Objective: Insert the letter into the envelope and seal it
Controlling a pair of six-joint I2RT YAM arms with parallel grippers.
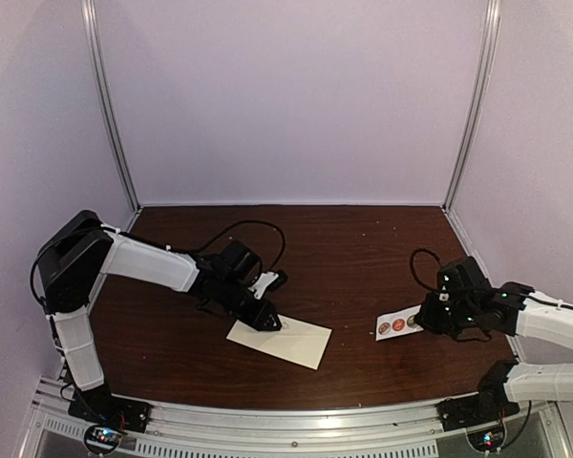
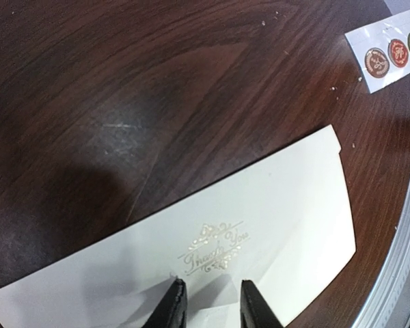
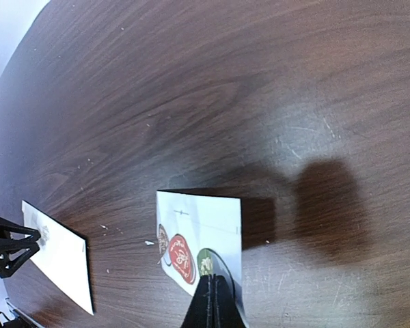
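The envelope (image 1: 279, 341) lies flat on the dark wood counter (image 1: 353, 248), just below the middle of the top view. It is set at a slant, with its long side running from upper left to lower right. In the left wrist view it fills the lower half of the frame, cream and smooth, with a gold "Thank You" ornament printed near its middle.

The left gripper (image 1: 265, 320) reaches in from the left side of the top view and sits over the envelope's upper left part. In its own camera the left gripper (image 2: 212, 307) is spread apart. Its two dark fingers (image 2: 172, 307) stand at the bottom edge of the frame, with bare cream paper showing between them just below the gold print. From these views I cannot tell whether the tips touch the paper.

The sticker strip (image 1: 398, 325) lies well apart from the envelope, at the right of the top view. It is a small white card carrying round stickers (image 3: 180, 258) in brown, red and green. The right gripper (image 1: 423, 320) comes in from the right edge and meets the strip's right end. In the right wrist view the right gripper (image 3: 212, 301) is at the bottom centre, its jaws pressed together on the strip's near edge beside the green sticker. A dark shadow along the strip's far and right edges suggests that it sits slightly off the counter. The envelope's corner shows at the lower left of that view.
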